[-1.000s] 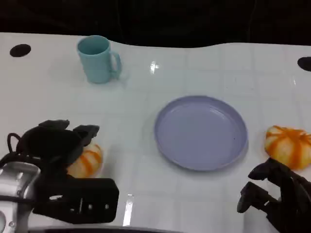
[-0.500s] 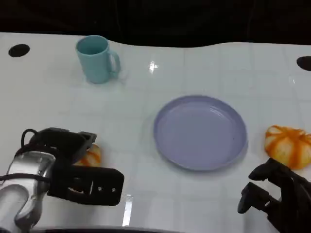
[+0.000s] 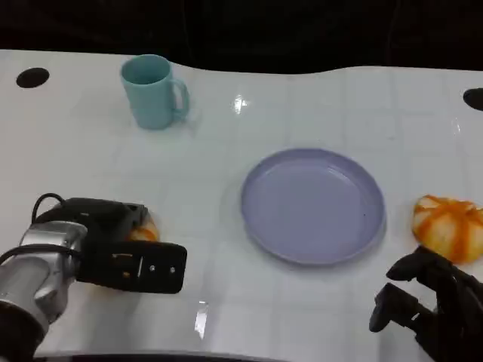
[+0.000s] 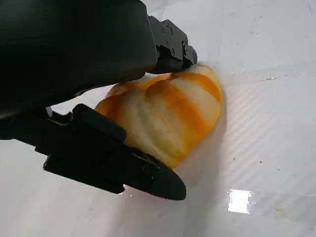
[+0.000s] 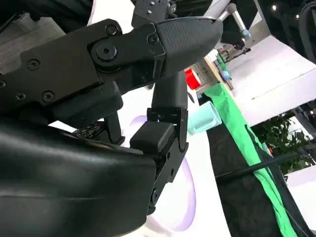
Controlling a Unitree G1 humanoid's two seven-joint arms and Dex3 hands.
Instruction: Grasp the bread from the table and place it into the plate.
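1. Since a second ago the left hand [image 3: 113,249] has come down and rotated over the near bread roll [image 3: 142,231]; most of the roll is now hidden, with only an orange sliver peeking out on the side facing the purple plate [image 3: 312,205].
2. In the left wrist view, black fingers [image 4: 123,163] lie along both sides of the striped roll [image 4: 168,116], which sits on the table. I judge the hand is still open; the lift is not yet done.
3. The right hand [image 3: 430,305] hangs near the plate's near right rim, fingers curled, holding nothing.
4. A second roll [image 3: 447,226] lies just right of the plate.
5. The plate holds nothing.
6. A teal mug [image 3: 153,92] stands beyond the plate, to its left.
7. No readable writing or brand marks.
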